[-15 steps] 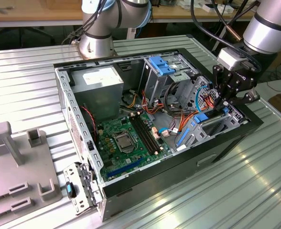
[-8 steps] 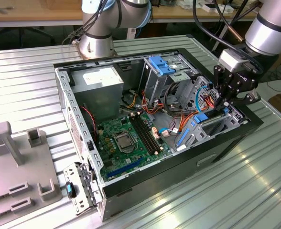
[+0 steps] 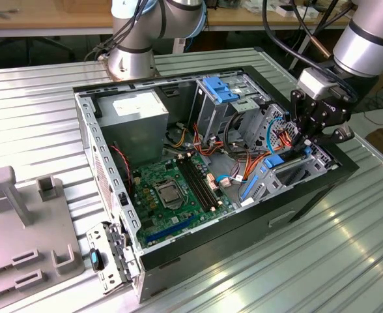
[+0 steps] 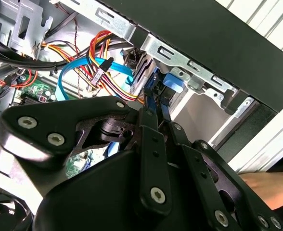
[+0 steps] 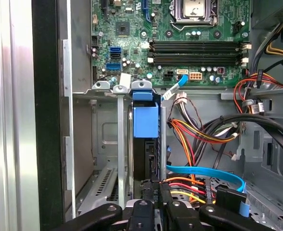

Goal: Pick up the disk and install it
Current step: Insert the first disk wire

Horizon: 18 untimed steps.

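Tool (image 3: 309, 145) pointing down, over disk (image 5: 145, 122), in bay

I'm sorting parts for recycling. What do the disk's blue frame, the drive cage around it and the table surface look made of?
The disk has a frame that looks like plastic: evenly bright blue, matte, with a moulded tab. The drive cage looks like bare sheet steel: dull grey, punched holes, folded edges. The table seems aluminium or similar: silvery, ribbed, softly reflective.
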Each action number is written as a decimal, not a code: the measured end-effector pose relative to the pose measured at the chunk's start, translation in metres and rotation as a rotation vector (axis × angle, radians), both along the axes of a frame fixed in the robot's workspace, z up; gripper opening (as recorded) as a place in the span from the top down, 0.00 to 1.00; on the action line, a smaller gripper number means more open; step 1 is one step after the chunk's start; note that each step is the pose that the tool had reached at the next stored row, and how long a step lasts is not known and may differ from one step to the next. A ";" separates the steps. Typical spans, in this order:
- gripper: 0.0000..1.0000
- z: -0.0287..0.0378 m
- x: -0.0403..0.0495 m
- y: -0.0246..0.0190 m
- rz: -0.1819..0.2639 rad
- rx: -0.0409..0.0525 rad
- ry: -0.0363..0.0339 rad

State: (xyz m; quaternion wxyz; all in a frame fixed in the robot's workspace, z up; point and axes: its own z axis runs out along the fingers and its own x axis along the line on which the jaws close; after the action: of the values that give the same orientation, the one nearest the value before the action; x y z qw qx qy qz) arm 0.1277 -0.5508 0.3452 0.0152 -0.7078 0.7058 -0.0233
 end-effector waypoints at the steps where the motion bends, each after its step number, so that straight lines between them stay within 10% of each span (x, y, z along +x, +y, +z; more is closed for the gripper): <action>1: 0.83 -0.0003 0.0000 0.0000 0.000 0.0005 0.0000; 18: 0.83 0.0007 0.0000 -0.0024 0.000 0.0017 0.0000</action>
State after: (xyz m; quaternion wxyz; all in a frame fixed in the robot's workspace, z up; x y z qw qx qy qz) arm 0.1277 -0.5531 0.3459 0.0158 -0.7078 0.7059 -0.0227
